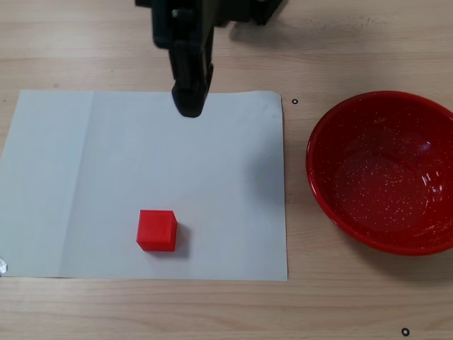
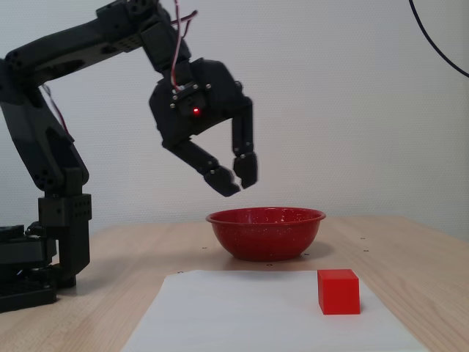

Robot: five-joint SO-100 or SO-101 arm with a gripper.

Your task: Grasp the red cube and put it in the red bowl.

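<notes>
Pale wooden table [image 1: 354,42] with a white sheet of paper [image 1: 85,156] spread flat on it, plain white wall [image 2: 352,88] behind and a thin black cable [image 2: 440,44] curving down at the upper right of the side-on fixed view. Small black dots marked on the wood near the paper's corner and near the lower right edge. Nothing between the red cube [image 1: 156,230] and the red bowl [image 1: 322,202] but bare paper and wood.

Red cube [image 2: 338,291] sat on the paper, toward its lower edge in the top-down fixed view, well apart from the bowl. Red bowl [image 2: 265,233] stood upright on bare wood just off the paper's right edge, empty inside (only white speckles).

Black arm raised from its base [image 2: 44,249] at the left of the side-on view, reaching out and angled down. Gripper [image 2: 238,181] hung in the air well above the table, over the paper's far edge [image 1: 191,106], fingers slightly parted and clasping nothing, a red light glowing on its body
</notes>
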